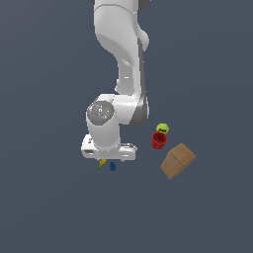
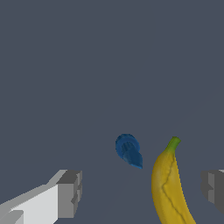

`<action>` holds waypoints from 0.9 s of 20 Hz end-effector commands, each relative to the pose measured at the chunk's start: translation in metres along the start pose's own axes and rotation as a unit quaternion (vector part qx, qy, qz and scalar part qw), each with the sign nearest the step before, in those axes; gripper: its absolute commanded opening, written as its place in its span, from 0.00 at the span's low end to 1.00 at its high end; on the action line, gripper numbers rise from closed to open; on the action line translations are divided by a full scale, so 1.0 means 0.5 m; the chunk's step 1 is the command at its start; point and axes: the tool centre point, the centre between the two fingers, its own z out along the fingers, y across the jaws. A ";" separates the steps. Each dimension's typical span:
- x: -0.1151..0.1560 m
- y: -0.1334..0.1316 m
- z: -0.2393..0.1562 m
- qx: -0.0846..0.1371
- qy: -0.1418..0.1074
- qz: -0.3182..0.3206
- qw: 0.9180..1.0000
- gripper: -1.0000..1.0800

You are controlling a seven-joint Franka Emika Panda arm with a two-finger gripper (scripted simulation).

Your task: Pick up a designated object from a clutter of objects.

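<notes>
The tiny dark-blue blocky piece lies on the grey floor beside the yellow banana, close to its green stem end. My gripper is open and empty. Its grey fingertips stand wide apart, with the banana between them and the blue piece just beyond their line. In the exterior view the arm's white hand hangs low over both; the gripper is mostly hidden under it. Only the blue piece and a bit of the banana peek out below.
A red cup stands towards the exterior view's right, with a yellow-green ball touching its far side. A brown cardboard-coloured box lies tilted further right. The floor is plain grey.
</notes>
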 end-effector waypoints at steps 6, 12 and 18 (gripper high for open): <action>-0.001 0.000 0.048 0.000 0.000 0.000 1.000 0.96; 0.000 0.000 0.097 0.000 0.001 0.000 1.000 0.96; 0.001 0.000 0.101 0.000 0.001 0.000 1.000 0.00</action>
